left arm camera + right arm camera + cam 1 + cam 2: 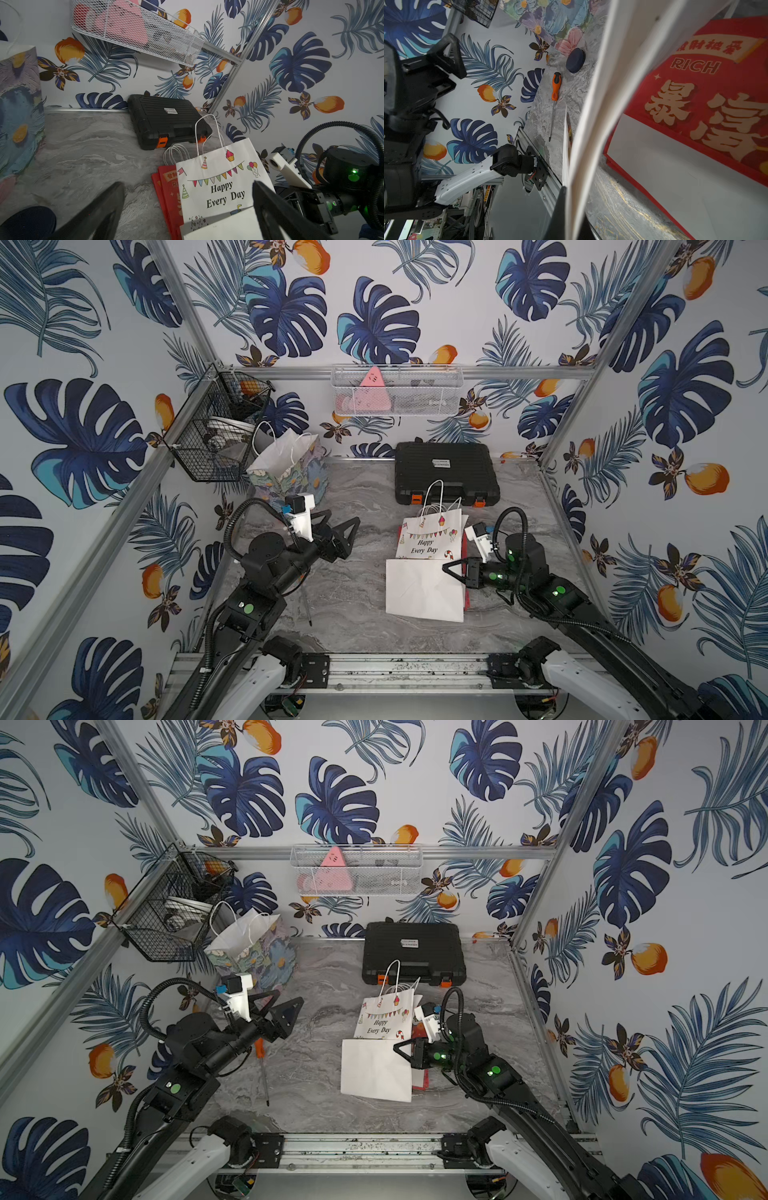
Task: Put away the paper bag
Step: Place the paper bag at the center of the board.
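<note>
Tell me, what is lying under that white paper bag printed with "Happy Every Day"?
Flat red paper bags with gold lettering lie under the white paper bag, poking out along one side. Most of their faces, and anything else beneath, are covered.

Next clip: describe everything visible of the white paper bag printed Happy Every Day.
The paper bag is white, printed with bunting, a cupcake, balloons and Happy Every Day. Its white cord handles point toward the black case. It is held up above a red bag on the grey table. A plain white panel, apparently its own lower half folded over, covers the bottom of the print. The right hand is shut on that panel's edge; the left hand is open, clear of it.
</note>
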Robot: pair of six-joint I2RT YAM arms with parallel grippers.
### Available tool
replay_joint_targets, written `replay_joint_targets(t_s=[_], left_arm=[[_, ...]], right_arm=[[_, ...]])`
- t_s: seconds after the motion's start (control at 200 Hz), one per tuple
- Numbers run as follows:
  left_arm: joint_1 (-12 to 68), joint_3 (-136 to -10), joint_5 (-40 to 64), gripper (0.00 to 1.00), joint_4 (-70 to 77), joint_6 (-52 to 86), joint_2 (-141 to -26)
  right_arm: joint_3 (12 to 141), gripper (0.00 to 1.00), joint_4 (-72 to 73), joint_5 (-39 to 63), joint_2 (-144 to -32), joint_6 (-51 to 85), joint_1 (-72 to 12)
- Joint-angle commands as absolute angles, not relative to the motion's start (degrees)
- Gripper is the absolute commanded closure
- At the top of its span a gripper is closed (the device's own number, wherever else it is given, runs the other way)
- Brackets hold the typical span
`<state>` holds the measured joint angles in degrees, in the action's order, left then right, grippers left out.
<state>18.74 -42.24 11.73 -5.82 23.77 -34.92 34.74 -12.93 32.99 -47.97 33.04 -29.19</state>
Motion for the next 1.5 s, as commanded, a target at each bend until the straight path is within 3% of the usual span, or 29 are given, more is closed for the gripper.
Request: replay_joint_targets(t_s=[0.0, 0.215, 0.361, 0.746, 0.912, 1.362, 1.497], left_arm=[[18.71, -41.12, 8.37, 0.01, -7.58, 22.72, -33.93], [18.72, -40.41, 8.34, 0.01, -8.05, 23.20, -34.06], [18.68, -39.98, 8.11, 0.01, -8.23, 23.47, -34.27], [18.72, -38.46, 7.39, 0.01, -8.34, 23.37, -34.72], [18.72, -37.93, 7.03, 0.01, -8.44, 23.45, -34.72], [18.72, -37.13, 6.97, 0.01, -8.09, 23.79, -35.88], [18.68, -37.59, 6.67, 0.01, -8.55, 23.47, -36.12]], right_arm=[[34.30, 1.00, -5.44, 32.66, -51.63, 34.28, -27.86], [34.47, 1.00, -1.14, 37.54, -60.14, 33.31, -19.12], [36.25, 1.00, -6.93, 39.14, -65.42, 29.02, -14.97], [39.56, 1.00, -18.71, 24.34, -75.21, 25.26, -14.34], [40.96, 0.89, -20.13, 19.41, -79.00, 23.58, -14.34], [44.25, 0.71, -20.67, 11.96, -83.42, 20.33, -18.39], [45.47, 0.59, -21.33, 10.69, -85.30, 19.87, -19.15]])
